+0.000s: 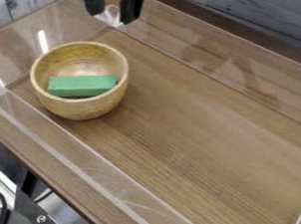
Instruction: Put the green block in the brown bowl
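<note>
One gripper (112,2) hangs open, pointing down, beyond the brown bowl (79,78) holding the green block (85,85).

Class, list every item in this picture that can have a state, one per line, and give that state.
green block: lying flat inside the bowl, not held.
brown bowl: upright on the table, holding the block.
gripper: open, empty, up at the top edge, clear of the bowl.
</note>
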`<state>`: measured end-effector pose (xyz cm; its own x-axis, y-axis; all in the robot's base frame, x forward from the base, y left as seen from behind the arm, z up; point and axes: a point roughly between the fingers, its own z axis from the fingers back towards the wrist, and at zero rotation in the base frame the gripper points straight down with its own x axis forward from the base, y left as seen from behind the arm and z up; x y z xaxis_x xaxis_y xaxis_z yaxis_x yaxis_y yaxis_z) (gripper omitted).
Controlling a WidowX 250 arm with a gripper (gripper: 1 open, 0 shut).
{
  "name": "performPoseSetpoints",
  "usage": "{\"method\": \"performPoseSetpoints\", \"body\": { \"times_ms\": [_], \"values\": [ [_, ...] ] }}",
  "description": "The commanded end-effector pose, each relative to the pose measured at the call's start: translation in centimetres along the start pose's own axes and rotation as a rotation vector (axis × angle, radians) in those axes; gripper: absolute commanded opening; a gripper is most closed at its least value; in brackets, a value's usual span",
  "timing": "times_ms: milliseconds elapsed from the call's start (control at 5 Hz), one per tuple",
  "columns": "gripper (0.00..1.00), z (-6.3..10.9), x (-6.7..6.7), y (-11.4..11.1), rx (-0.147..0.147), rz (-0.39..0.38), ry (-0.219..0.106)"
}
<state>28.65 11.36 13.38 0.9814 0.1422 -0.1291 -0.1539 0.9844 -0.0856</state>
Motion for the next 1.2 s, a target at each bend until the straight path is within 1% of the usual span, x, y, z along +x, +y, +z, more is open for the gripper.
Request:
{"method": "performPoseSetpoints", "body": {
  "times_ms": [0, 200, 400, 600, 800, 1000],
  "values": [
    [1.0, 1.8, 1.9, -2.3, 0.007, 0.059, -0.091],
    [1.0, 1.2, 3.8, -3.4, 0.002, 0.116, -0.091],
    [1.0, 0.6, 4.5, -4.4, 0.021, 0.1, -0.123],
    [1.0, 0.1, 4.8, -5.8, 0.041, 0.076, -0.153],
    [0.0, 0.1, 4.4, -6.1, 0.084, 0.148, -0.166],
    [1.0, 0.8, 3.7, -6.0, 0.122, 0.203, -0.189]
  ]
}}
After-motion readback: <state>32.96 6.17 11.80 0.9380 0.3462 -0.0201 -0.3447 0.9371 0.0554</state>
